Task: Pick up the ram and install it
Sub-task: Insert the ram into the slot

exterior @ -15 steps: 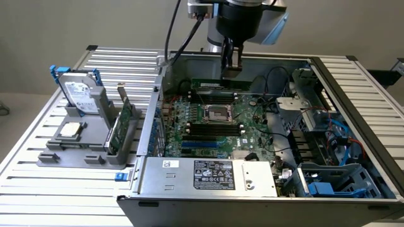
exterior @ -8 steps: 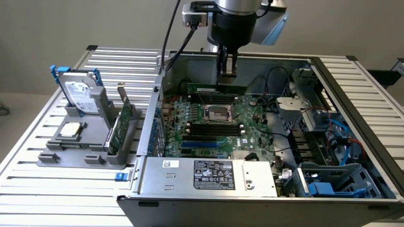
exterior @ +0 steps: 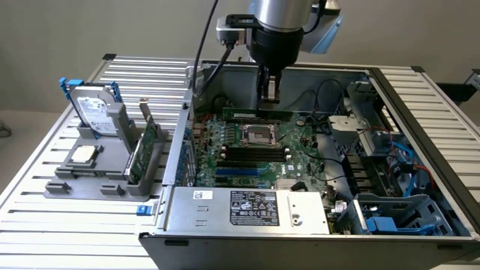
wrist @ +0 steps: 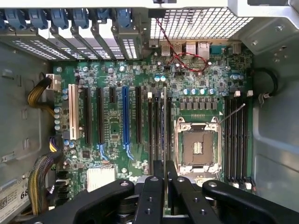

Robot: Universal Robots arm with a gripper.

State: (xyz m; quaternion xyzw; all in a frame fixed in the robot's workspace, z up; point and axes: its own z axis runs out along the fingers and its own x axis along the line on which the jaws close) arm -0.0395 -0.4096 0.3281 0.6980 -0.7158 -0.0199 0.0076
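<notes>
I have the gripper lowered into the open computer case, its jaws closed on the ram. In the exterior view the ram reads as a long, narrow green strip with darker patches along its face. It is held level, long edge down, over the motherboard on the near side of the CPU socket. From the wrist view I see the ram edge-on, a thin line running out from between the black fingers over the bank of black memory slots beside the socket. I cannot tell whether its lower edge touches a slot. Outside the case, a hard drive and a green expansion card stand in a grey holder.
</notes>
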